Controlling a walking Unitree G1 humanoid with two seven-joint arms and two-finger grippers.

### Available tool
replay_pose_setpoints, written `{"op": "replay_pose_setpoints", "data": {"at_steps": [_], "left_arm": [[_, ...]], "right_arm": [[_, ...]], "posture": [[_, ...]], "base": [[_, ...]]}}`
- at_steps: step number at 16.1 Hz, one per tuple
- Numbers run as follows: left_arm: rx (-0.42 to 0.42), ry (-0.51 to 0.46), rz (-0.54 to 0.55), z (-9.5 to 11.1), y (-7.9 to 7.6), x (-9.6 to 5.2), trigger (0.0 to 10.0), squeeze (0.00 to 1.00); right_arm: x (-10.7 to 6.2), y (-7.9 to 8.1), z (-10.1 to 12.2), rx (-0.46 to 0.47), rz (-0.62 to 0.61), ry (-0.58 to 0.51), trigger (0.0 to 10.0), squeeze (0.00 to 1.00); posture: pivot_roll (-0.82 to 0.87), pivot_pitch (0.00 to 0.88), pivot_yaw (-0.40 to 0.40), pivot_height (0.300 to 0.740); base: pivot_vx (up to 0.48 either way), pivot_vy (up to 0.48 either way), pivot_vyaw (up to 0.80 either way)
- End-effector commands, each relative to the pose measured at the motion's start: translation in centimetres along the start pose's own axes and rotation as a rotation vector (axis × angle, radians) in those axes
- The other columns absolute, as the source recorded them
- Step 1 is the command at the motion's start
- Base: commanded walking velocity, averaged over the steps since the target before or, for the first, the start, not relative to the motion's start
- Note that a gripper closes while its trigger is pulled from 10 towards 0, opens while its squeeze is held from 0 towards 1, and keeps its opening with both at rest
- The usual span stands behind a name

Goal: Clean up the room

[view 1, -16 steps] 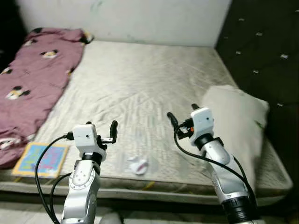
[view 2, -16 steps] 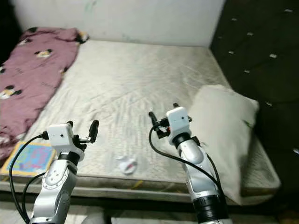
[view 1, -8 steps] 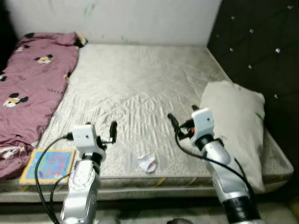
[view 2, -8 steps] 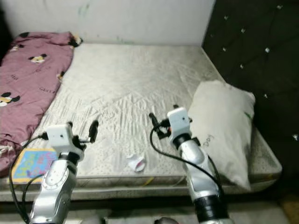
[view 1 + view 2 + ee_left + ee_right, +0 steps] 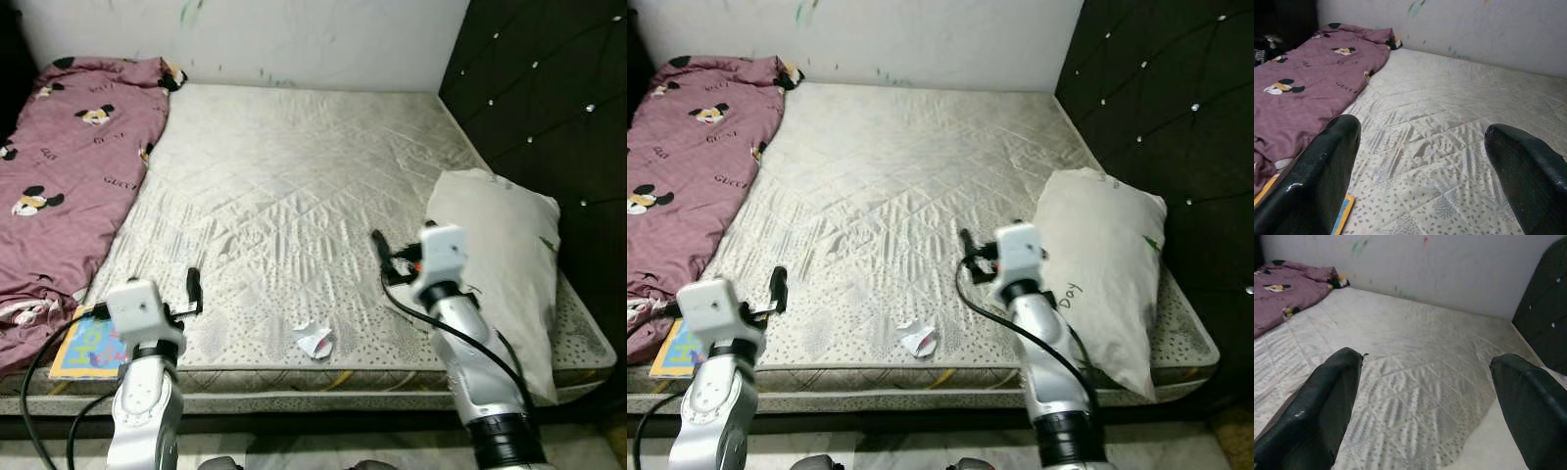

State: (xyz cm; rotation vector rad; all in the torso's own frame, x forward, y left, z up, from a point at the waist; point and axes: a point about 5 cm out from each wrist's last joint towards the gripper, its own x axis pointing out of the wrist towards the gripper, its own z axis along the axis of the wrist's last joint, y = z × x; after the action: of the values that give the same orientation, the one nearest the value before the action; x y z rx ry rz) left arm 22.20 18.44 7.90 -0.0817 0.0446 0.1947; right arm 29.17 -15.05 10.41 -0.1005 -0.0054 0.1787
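Bed: a bare quilted mattress (image 5: 294,186) runs from the near edge back to a pale wall (image 5: 294,39); its cover is grey-white with a diamond stitch; a dark padded headboard (image 5: 549,108) stands along the robot's right side.
Blanket: a purple blanket (image 5: 69,166) printed with cartoon mouse heads lies along the left side of the mattress, reaching from the far corner to the near edge; it is rumpled at the near end.
Pillow: a cream pillow (image 5: 509,255) lies on the right side of the mattress against the headboard; its near end hangs over the front edge.
Paper scrap: a small crumpled white scrap (image 5: 315,340) with a touch of red lies on the mattress near the front edge, between the two arms and apart from both.
Book: a flat colourful book (image 5: 88,348) lies at the near left corner, just beside the blanket's edge; part of it is hidden behind the left arm.
Left gripper: the left gripper (image 5: 1420,171) hovers above the near left part of the mattress, close to the book; its fingers (image 5: 1317,176) are spread wide and hold nothing.
Right gripper: the right gripper (image 5: 1425,406) hovers above the mattress just beside the pillow; its fingers (image 5: 1317,406) are spread wide and hold nothing.
Cables: black cables (image 5: 431,323) loop along both silver arms.
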Motion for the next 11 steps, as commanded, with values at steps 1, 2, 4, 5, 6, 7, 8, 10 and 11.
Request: {"op": "replay_pose_setpoints", "data": {"at_steps": [1, 2, 4, 5, 6, 7, 8, 10, 11], "left_arm": [[0.017, -0.034, -0.019, 0.7, -0.2, -0.3, 10.0, 0.00], [0.012, -0.030, -0.020, 0.7, 0.1, -0.7, 10.0, 0.00], [0.052, -0.016, 0.031, 0.3, 1.1, -1.2, 10.0, 0.00], [0.060, -0.014, 0.048, 0.2, 1.3, -1.3, 10.0, 0.00], [0.050, -0.001, 0.041, -0.1, 1.4, -1.6, 10.0, 0.00], [0.047, 0.012, 0.033, -0.4, 1.1, -1.6, 10.0, 0.00], [0.043, 0.011, 0.010, -0.4, 0.7, -1.3, 10.0, 0.00], [0.037, 0.003, -0.016, -0.3, 0.4, -0.8, 10.0, 0.00], [0.050, 0.001, -0.004, -0.1, 0.4, -0.6, 10.0, 0.00]], "right_arm": [[-0.5, -0.6, 0.0, 0.003, -0.015, 0.007, 10.0, 0.00], [-0.9, -0.7, -0.2, -0.002, -0.008, 0.017, 10.0, 0.00], [-1.7, -0.7, -0.5, -0.008, -0.001, 0.026, 10.0, 0.00], [-1.8, -0.9, -0.5, -0.006, -0.004, 0.029, 10.0, 0.00], [-2.0, -1.1, -0.7, 0.001, -0.005, 0.040, 10.0, 0.00], [-1.9, -1.2, -0.8, -0.001, -0.002, 0.042, 10.0, 0.00], [-1.5, -1.2, -0.7, -0.002, 0.002, 0.036, 10.0, 0.00], [-0.9, -0.8, -0.2, 0.010, 0.020, 0.016, 10.0, 0.00], [-0.7, -0.8, -0.1, 0.010, 0.015, 0.013, 10.0, 0.00]], "posture": [[0.01, 0.000, -0.045, 0.740], [0.01, 0.000, -0.048, 0.740], [0.02, 0.000, -0.053, 0.740], [0.03, 0.000, -0.055, 0.740], [0.03, 0.000, -0.055, 0.740], [0.03, 0.000, -0.053, 0.740], [0.03, 0.000, -0.052, 0.740], [0.03, 0.000, -0.055, 0.740], [0.03, 0.000, -0.057, 0.740]], "base": [[0.000, 0.000, 0.00], [0.000, 0.000, 0.00], [0.000, 0.000, 0.00], [0.000, 0.000, 0.00], [0.000, 0.000, -0.56], [0.000, 0.000, -0.63], [0.000, 0.000, 0.00], [0.000, 0.000, 0.00], [0.000, 0.000, 0.00]]}}
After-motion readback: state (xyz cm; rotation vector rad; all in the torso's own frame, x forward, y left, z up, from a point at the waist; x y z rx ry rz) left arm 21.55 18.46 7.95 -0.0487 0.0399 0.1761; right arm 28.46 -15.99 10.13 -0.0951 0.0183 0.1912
